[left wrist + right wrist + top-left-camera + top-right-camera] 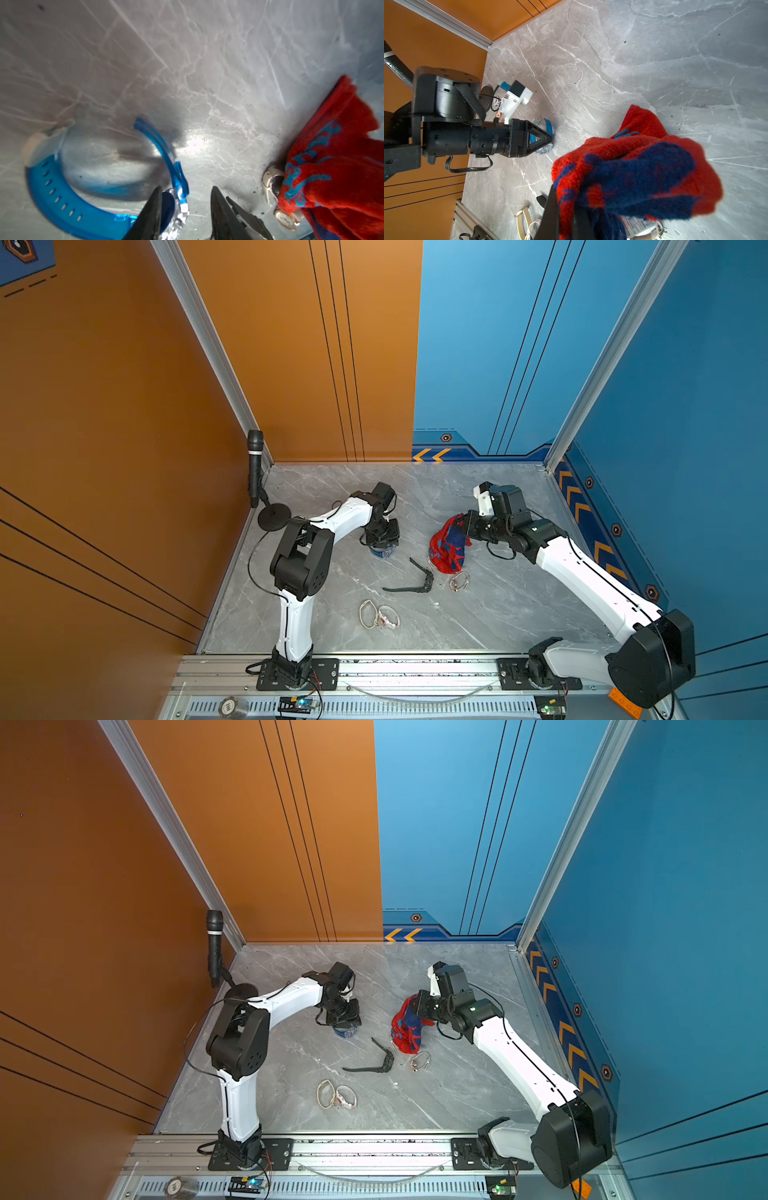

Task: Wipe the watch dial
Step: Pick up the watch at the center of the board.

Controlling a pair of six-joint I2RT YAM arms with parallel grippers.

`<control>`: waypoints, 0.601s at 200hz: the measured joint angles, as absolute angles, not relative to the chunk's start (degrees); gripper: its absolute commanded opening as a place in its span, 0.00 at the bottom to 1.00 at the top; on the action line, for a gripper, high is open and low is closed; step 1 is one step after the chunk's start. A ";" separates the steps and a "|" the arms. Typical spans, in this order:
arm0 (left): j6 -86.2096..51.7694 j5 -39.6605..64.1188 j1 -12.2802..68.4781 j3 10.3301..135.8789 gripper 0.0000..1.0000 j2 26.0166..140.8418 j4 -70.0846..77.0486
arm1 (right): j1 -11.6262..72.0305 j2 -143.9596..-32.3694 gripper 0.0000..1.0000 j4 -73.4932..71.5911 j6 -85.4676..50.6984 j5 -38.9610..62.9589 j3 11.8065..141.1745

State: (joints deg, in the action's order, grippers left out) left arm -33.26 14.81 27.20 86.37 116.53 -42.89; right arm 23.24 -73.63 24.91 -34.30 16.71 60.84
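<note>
Left gripper (186, 189): jaws narrowly parted, blue watch (62, 204) case between them, close beside one finger. Right gripper (465, 526): clamped on red-and-blue cloth (633, 166).

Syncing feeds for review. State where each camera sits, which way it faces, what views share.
Top views: high over the front rail, looking down at the table; left arm and right arm show whole.
Left wrist: on the left arm, facing down past its open end effector at the blue watch.
Right wrist: on the right arm, facing the left arm past its end effector, shut on the cloth.
Shared: all show blue watch and cloth.
</note>
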 measured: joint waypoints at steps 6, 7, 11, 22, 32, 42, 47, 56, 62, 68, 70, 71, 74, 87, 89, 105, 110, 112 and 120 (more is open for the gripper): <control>-32.86 14.52 27.35 86.65 0.38 116.88 -43.48 | 23.24 -73.63 0.00 24.88 -34.28 16.71 60.84; -32.71 14.46 27.38 86.72 0.38 116.97 -43.59 | 23.24 -73.63 0.00 24.88 -34.28 16.71 60.84; -32.51 14.24 27.44 86.87 0.37 117.16 -43.90 | 23.24 -73.63 0.00 24.91 -34.28 16.71 60.84; -31.83 13.65 27.44 87.29 0.36 117.51 -44.75 | 23.24 -73.63 0.00 24.88 -34.28 16.71 60.84; -31.44 13.21 27.44 87.74 0.34 117.73 -45.50 | 23.24 -73.63 0.00 24.88 -34.28 16.71 60.84; -30.81 12.80 27.44 88.38 0.32 117.89 -46.15 | 23.24 -73.63 0.00 24.88 -34.28 16.73 60.84; -30.76 12.60 27.44 88.68 0.31 117.91 -46.41 | 23.24 -73.63 0.00 24.88 -34.30 16.73 60.84; -30.41 12.36 27.44 89.21 0.30 117.95 -46.72 | 23.24 -73.63 0.00 24.86 -34.30 16.75 60.84; -30.20 12.14 27.44 89.62 0.29 117.99 -46.96 | 23.24 -73.63 0.00 24.84 -34.30 16.80 60.80; -30.02 11.99 27.44 89.91 0.28 118.10 -47.11 | 23.24 -73.63 0.00 24.84 -34.30 16.86 60.80; -29.95 11.97 27.44 90.02 0.27 118.10 -47.20 | 23.22 -73.63 0.00 24.84 -34.30 16.88 60.80; -29.98 11.97 27.44 90.06 0.27 118.10 -47.20 | 23.22 -73.63 0.00 24.84 -34.30 16.88 60.80; -29.89 11.94 27.44 90.17 0.27 118.19 -47.31 | 23.22 -73.63 0.00 24.82 -34.30 16.88 60.80; -29.50 11.92 27.44 90.89 0.25 118.80 -47.72 | 23.22 -73.63 0.00 24.49 -34.30 16.91 60.75; -29.45 11.92 27.44 90.96 0.25 118.89 -47.72 | 23.20 -73.63 0.00 24.45 -34.30 16.91 60.73; -29.34 11.92 27.44 91.44 0.24 119.94 -48.01 | 23.11 -73.63 0.00 24.38 -34.30 16.95 60.62; -29.34 11.92 27.44 91.55 0.24 120.31 -48.16 | 23.09 -73.63 0.00 24.38 -34.30 16.95 60.58; -29.34 11.92 27.44 91.59 0.23 120.46 -48.23 | 23.07 -73.63 0.00 24.38 -34.30 16.95 60.58; -29.32 11.92 27.44 91.64 0.23 120.81 -48.45 | 22.94 -73.63 0.00 24.38 -34.30 16.99 60.49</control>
State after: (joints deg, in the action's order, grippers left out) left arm -29.32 11.92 27.44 91.64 120.81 -48.45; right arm 22.94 -73.63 24.38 -34.30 16.99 60.49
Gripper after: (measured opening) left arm 0.236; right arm 0.047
